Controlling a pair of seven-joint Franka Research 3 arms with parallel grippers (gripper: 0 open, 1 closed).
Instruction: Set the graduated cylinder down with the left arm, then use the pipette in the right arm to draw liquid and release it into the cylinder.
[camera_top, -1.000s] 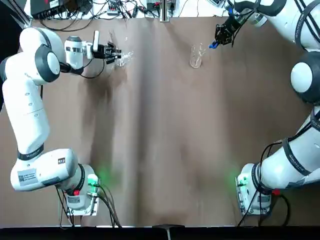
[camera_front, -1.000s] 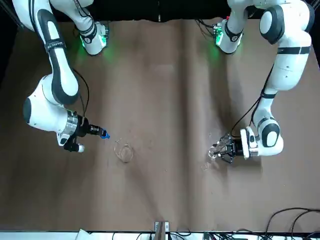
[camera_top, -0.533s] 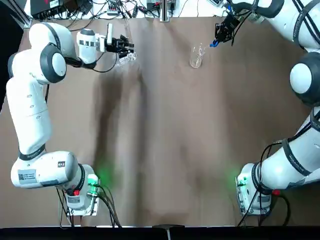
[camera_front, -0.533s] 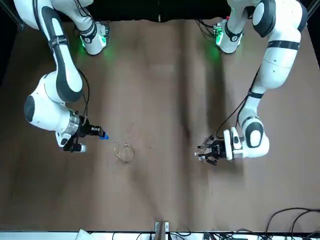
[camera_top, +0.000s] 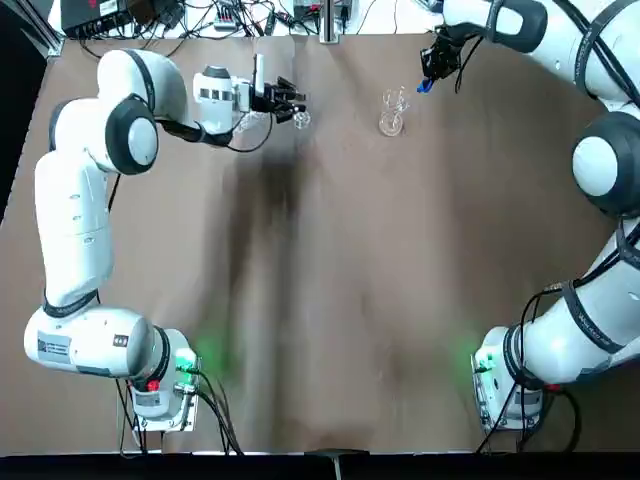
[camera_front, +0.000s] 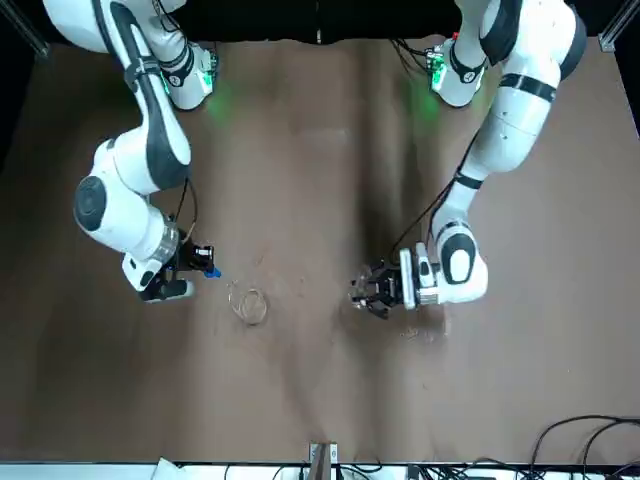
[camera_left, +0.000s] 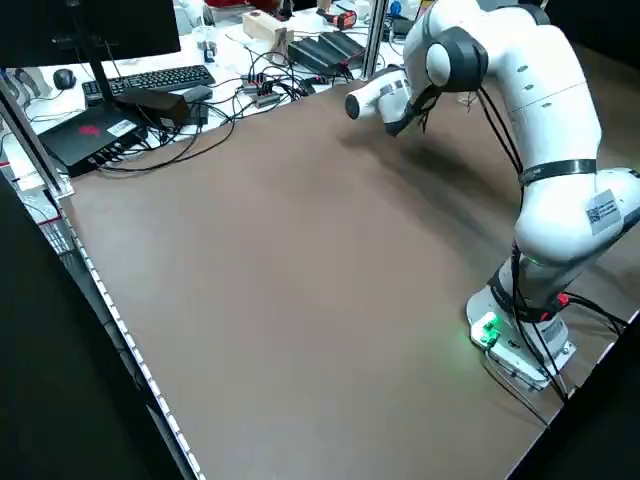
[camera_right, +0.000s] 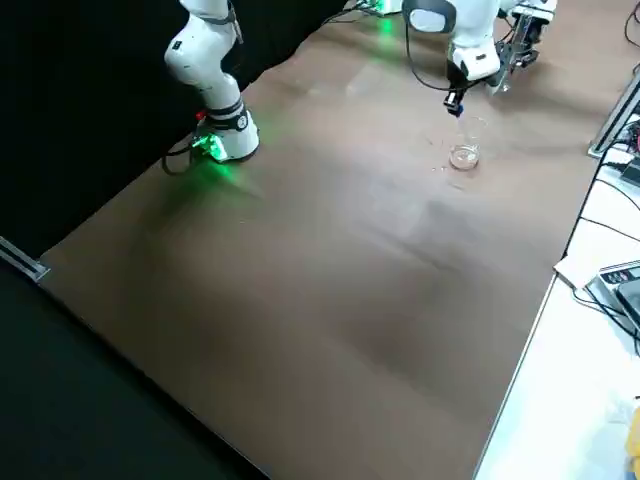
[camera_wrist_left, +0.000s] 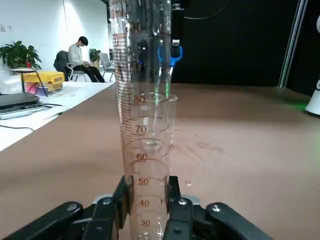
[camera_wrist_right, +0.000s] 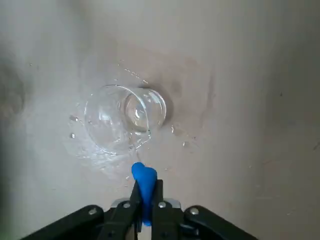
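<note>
Landmark: beaker (camera_wrist_right: 125, 119). Graduated cylinder (camera_wrist_left: 142, 150): pinched upright in left fingers (camera_wrist_left: 150, 200), left of it; to be lowered foot-flat onto the desk (camera_top: 350, 300). Pipette (camera_wrist_right: 145, 187): bulb pinched by right fingers (camera_wrist_right: 145, 210), beside beaker. Cylinder's foot, pipette's tip: hard to make out.

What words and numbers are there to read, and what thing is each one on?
"30", "40", "50", "60", "70", "80": red numbers on the tall glass tube, held in the left hand.
The marks above "80" on that tube are too blurred to read.
The labels on the left arm are too small to read.
So is the writing on the black box by the screen.
</note>
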